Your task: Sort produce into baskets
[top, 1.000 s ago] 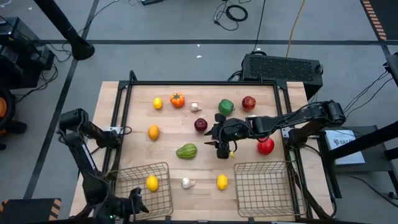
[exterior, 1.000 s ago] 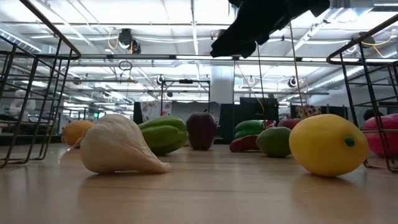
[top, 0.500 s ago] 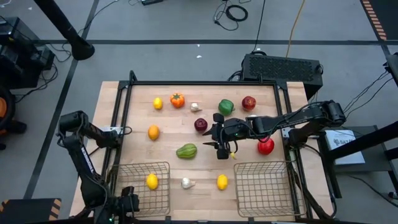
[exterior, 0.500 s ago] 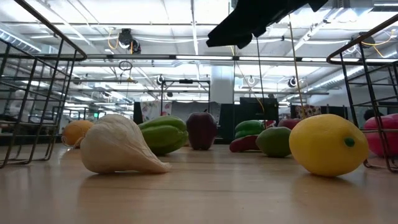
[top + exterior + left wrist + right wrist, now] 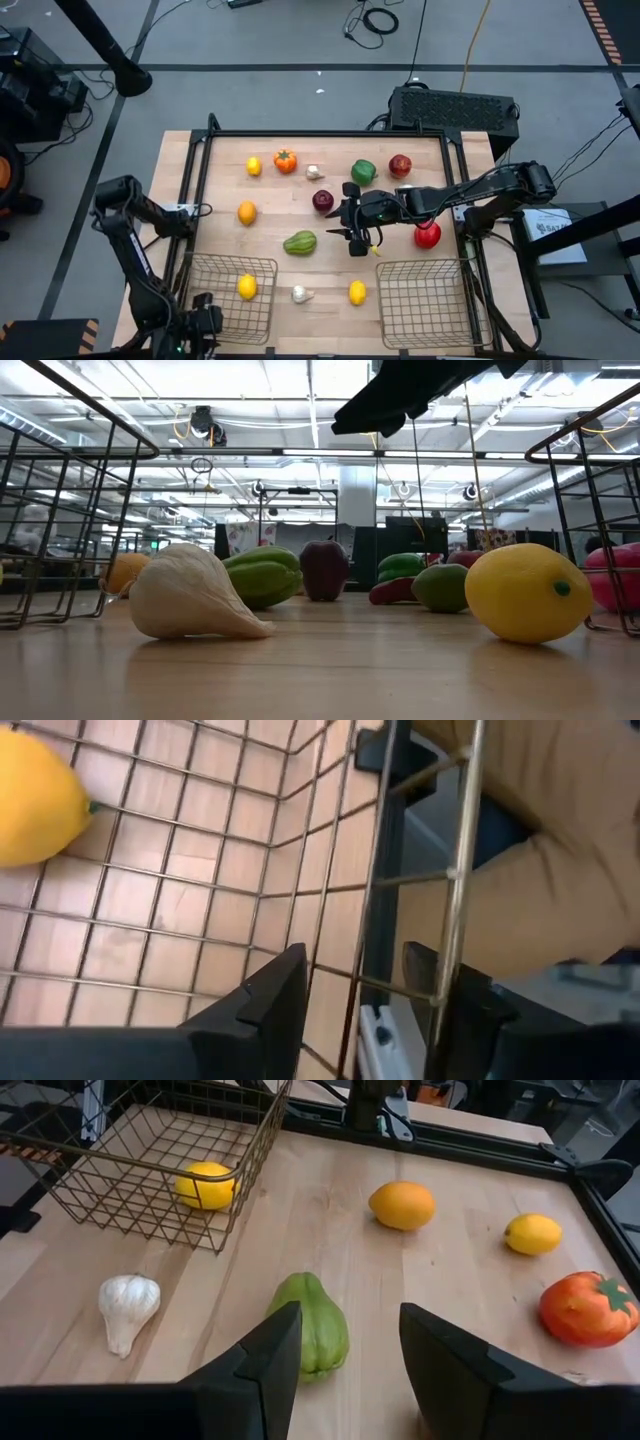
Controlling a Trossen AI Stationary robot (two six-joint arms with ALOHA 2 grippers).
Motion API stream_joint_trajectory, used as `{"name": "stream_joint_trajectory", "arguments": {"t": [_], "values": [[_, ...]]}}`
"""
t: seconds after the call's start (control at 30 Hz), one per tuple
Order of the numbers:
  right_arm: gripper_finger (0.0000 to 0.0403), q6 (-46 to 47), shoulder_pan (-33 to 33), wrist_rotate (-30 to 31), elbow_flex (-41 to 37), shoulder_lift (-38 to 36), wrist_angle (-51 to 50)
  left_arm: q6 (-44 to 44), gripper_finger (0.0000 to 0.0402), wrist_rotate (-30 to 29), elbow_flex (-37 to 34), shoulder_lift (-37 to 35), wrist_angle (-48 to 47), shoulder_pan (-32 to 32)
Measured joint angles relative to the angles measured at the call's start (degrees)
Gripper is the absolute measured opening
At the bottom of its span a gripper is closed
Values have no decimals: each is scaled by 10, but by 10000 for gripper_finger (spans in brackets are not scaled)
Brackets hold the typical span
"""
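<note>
Toy produce lies over the wooden table: a green squash [image 5: 299, 242], an orange [image 5: 246, 212], dark and red apples, a green pepper [image 5: 363, 172], garlic [image 5: 300, 294] and lemons. The left wire basket [image 5: 228, 297] holds one lemon [image 5: 246, 287]. The right wire basket [image 5: 420, 300] stands at the near right. My left gripper [image 5: 200, 320] is open at the left basket's near-left corner, with its fingers on either side of the wall. My right gripper [image 5: 356, 243] is open and empty, raised above mid-table, with the squash [image 5: 310, 1330] just beyond its fingers. My left gripper stands astride the left basket's wire wall [image 5: 375, 920] near its near-left corner, one finger [image 5: 270, 1010] inside the basket and the other finger [image 5: 445, 995] outside. The outside finger lies against an upright wire of the wall. The basket's floor rests on the table.
A dark metal frame [image 5: 205, 150] borders the table's left, far and right sides. A lemon [image 5: 357, 292] and the garlic lie between the two baskets. A red apple [image 5: 427, 235] sits just beyond the right basket. A red chili [image 5: 395, 590] lies under my right arm.
The left basket has slid and turned a little on the table, its far right corner swinging toward the table's right. The lemon inside has gone with it. My left gripper has shifted slightly toward the far edge at the basket's corner.
</note>
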Motion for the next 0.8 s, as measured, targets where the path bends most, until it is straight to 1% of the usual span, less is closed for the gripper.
{"name": "stream_joint_trajectory", "arguments": {"t": [0.1, 0.2, 0.37, 0.6, 0.8], "values": [[162, 10, 0, 0, 0, 0, 0, -28, 173, 0, 0, -6, 0, 0], [162, 13, 0, 0, 0, 0, 0, -29, 173, -2, 0, -12, 0, 0], [162, 24, 2, 0, 0, 0, 0, -28, 174, -35, 0, -17, -4, 1], [162, 26, 2, 0, 0, 0, 0, -14, 174, -31, 0, -21, -15, 4], [162, 26, 2, 0, 0, 0, 0, -12, 174, -20, 0, -44, 8, 5]]}}
